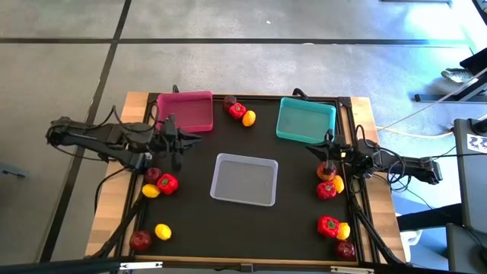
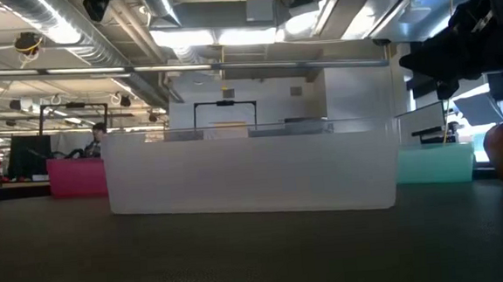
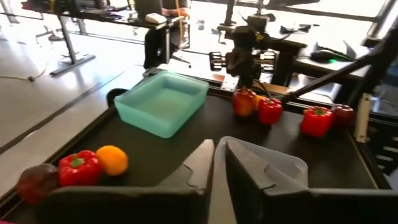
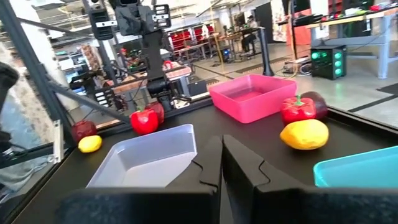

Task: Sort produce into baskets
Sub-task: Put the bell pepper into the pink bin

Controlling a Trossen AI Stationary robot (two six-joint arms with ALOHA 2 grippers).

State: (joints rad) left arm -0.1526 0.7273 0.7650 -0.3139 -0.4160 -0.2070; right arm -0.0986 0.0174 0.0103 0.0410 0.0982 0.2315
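On the bench [image 1: 198,228], the high view shows the pink tray [image 1: 185,111] at upper left of the dark mat, the teal tray [image 1: 305,120] at upper right and the grey-white tray [image 1: 244,180] in the middle; all three look empty.

Produce lies in loose groups. A dark apple [image 1: 229,101], a red pepper [image 1: 237,111] and a lemon [image 1: 249,119] sit between the pink and teal trays at the top. At left, an apple, a pepper [image 1: 167,183] and a lemon cluster together. Further down the frame are a lone lemon [image 1: 163,231] and an apple [image 1: 140,240]. At right there are two more clusters, one by the right claw and one at lower right with a pepper [image 1: 328,224].

The left claw [image 1: 176,150] hovers between the pink tray and the left cluster. Its own wrist view shows the fingers [image 3: 199,168] almost together, with only a slim gap and nothing between them. The right claw [image 1: 327,158] sits just above an apple [image 1: 326,171] in the right cluster. Its wrist view shows the fingers [image 4: 211,163] pressed shut and empty.

The low view shows little beyond the grey-white tray's wall [image 2: 252,172], which blocks most of the bench, with slivers of pink and teal on either side. Only the wrist views show the fingers closely.
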